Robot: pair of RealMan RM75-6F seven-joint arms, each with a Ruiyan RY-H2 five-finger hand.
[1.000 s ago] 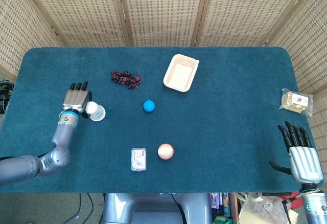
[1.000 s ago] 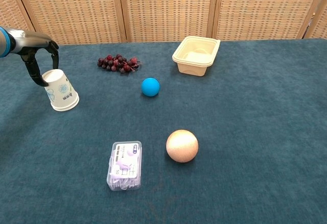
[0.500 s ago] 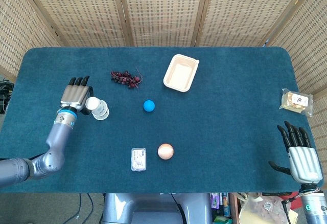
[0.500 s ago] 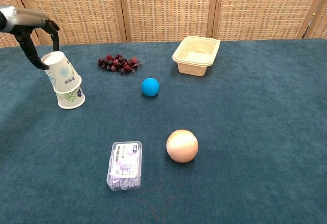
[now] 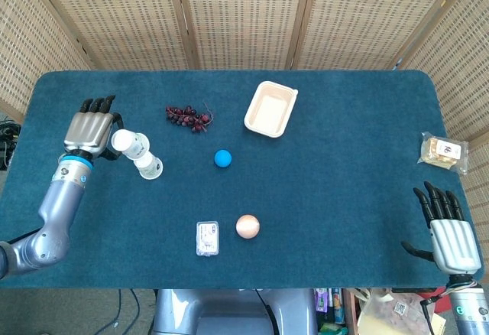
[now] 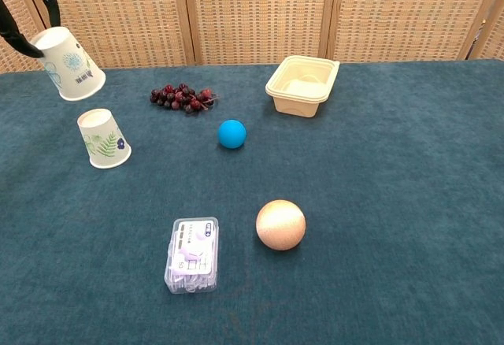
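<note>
Head view first: the left hand [image 5: 92, 131] sits at about nine o'clock on the blue table [image 5: 344, 182], fingers wrapped around a raised paper cup [image 5: 127, 143] that juts out toward three o'clock from the palm. Just beyond it, at about four o'clock from the hand and apart from the lifted one, a second paper cup [image 5: 150, 168] stands upside down on the cloth. A bunch of grapes [image 5: 188, 116] lies at two o'clock from the hand, a blue ball [image 5: 222, 158] toward three o'clock, well apart. The cream tray [image 5: 270, 108] rests near twelve o'clock of the table, the tan ball [image 5: 247, 226] and a small clear box [image 5: 207, 238] near six o'clock. At the four o'clock corner the right hand [image 5: 448, 232] hangs with fingers spread, holding nothing; a snack packet [image 5: 444, 151] lies at twelve o'clock from it.

Chest view: only the dark fingers [image 6: 17, 14] of the left hand show at the ten o'clock corner, clasping the tilted raised cup [image 6: 68, 63] clear of the table. The second cup [image 6: 104, 139], leaf-printed, stands directly at six o'clock below it, not touching. Grapes [image 6: 181, 97], blue ball [image 6: 231, 134], tray [image 6: 303, 85], tan ball [image 6: 280, 224] and box [image 6: 192, 255] lie as described.
</note>
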